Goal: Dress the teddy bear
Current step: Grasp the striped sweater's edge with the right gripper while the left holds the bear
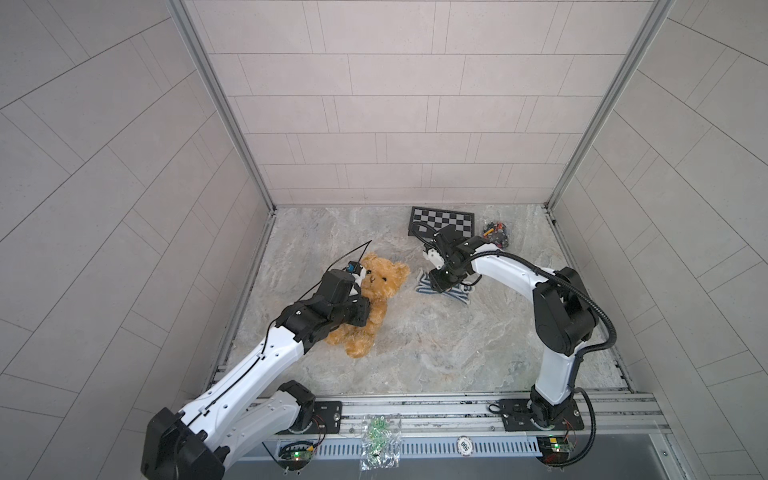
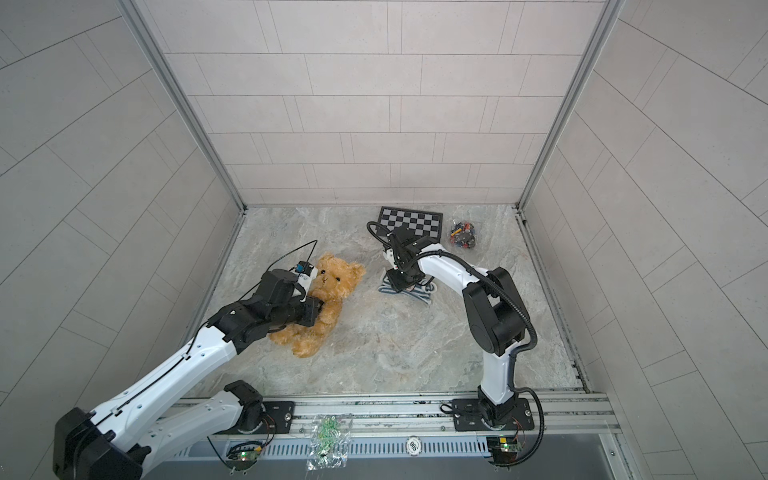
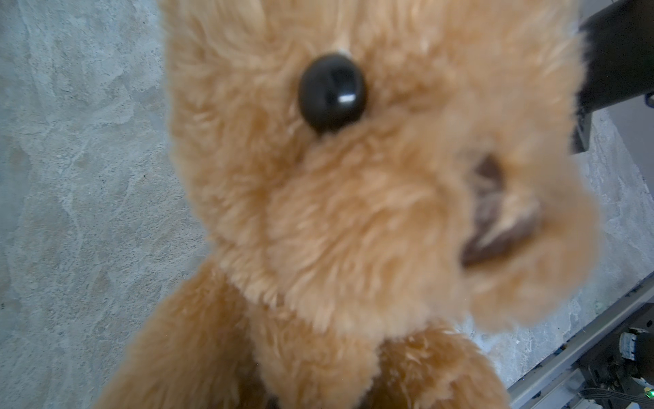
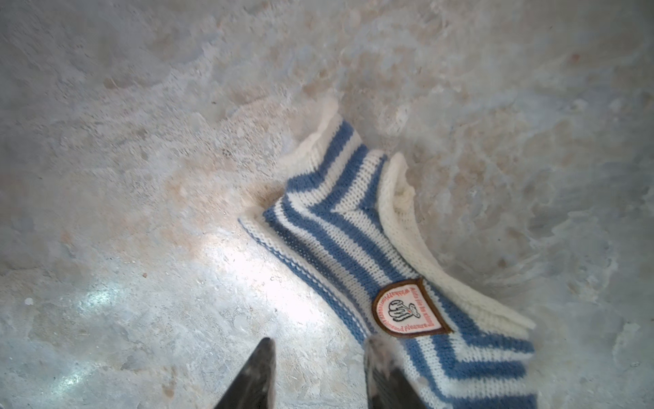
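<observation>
On the bench (image 1: 457,345), left side, bear (image 1: 384,286) lies face-up, left claw (image 1: 365,309) closed on its flank; right claw (image 4: 318,341), half open and empty, straddles sweater (image 4: 354,226) edge: best pinch one layer only, squarely.

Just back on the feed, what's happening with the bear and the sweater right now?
The left gripper is shut on the teddy bear near its chest; the bear lies face up on the table. The right gripper hangs open over the blue-and-white striped sweater, which lies on the table, apart from the bear. The bear is not yet dressed.
</observation>
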### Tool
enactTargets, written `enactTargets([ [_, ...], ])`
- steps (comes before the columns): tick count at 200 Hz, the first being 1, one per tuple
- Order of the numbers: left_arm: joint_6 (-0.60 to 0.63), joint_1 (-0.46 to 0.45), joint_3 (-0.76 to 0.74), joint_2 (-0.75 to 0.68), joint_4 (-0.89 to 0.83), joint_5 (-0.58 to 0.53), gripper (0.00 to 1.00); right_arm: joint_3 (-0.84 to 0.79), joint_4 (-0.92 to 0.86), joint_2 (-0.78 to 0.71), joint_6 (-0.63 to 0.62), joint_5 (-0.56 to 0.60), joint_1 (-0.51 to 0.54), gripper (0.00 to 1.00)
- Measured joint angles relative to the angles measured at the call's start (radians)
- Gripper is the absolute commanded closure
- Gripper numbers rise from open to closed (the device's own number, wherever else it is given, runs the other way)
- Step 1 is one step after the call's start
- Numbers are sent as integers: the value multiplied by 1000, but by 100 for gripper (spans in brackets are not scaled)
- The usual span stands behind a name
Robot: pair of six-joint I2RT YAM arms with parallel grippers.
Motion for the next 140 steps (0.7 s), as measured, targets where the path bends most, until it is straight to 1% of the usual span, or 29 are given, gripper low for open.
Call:
enactTargets([
  [55,-15,0,-1,-9,-4,-1,92,31,-29,66,-54,20,-2,61],
  [140,-26,0,-1,-9,-6,-4,91,39,-37,105,-79,50,-10,70],
])
